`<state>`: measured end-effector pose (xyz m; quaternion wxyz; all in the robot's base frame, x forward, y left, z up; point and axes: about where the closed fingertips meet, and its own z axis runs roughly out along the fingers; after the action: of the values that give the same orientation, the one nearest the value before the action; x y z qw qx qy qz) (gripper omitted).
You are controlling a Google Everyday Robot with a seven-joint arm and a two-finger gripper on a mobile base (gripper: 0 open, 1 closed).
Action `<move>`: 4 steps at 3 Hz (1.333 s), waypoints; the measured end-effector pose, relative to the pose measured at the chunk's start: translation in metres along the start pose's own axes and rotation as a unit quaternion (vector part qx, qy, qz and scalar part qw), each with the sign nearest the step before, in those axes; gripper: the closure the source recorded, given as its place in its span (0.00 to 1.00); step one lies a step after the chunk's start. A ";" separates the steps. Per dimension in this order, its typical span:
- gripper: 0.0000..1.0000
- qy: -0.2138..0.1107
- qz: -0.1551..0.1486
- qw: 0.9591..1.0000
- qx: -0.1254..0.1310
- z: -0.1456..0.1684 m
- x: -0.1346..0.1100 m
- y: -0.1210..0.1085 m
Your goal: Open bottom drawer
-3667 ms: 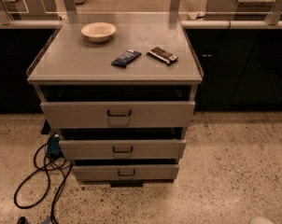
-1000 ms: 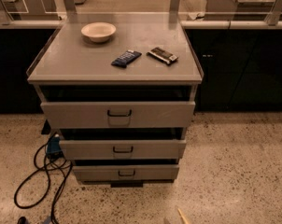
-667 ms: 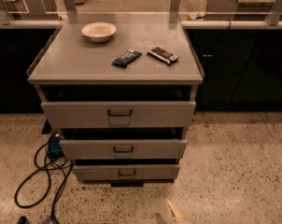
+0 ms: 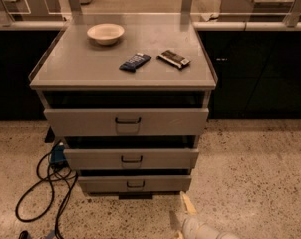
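Claw (image 4: pixel 183 212) risen further into view, perhaps nearer bottom drawer (image 4: pixel 135 184), grip open

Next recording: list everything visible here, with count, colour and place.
cabinet: 1, grey, centre, on the speckled floor
bowl: 1, cream, cabinet top, back left
blue packet: 1, dark blue, cabinet top, middle
dark packet: 1, blackish, right of the blue packet
top drawer: 1, grey, tallest front
middle drawer: 1, grey, below it
bottom drawer: 1, grey, lowest, small dark handle
cable: at least 1, black, looped on the floor, left
counters: dark, behind the cabinet
gripper: 1, tan on a white arm, bottom edge, below-right of the bottom drawer, apart from its handle
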<state>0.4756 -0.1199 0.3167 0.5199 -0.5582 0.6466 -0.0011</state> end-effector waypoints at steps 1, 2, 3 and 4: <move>0.00 0.014 0.009 1.000 -0.003 0.007 0.011 0.000; 0.00 0.070 0.026 0.997 0.003 0.018 0.056 -0.036; 0.00 0.129 0.037 0.991 0.019 0.035 0.099 -0.089; 0.00 0.170 0.054 0.984 0.016 0.054 0.134 -0.119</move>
<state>0.6200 -0.2301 0.2712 0.4107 -0.5058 0.7545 -0.0785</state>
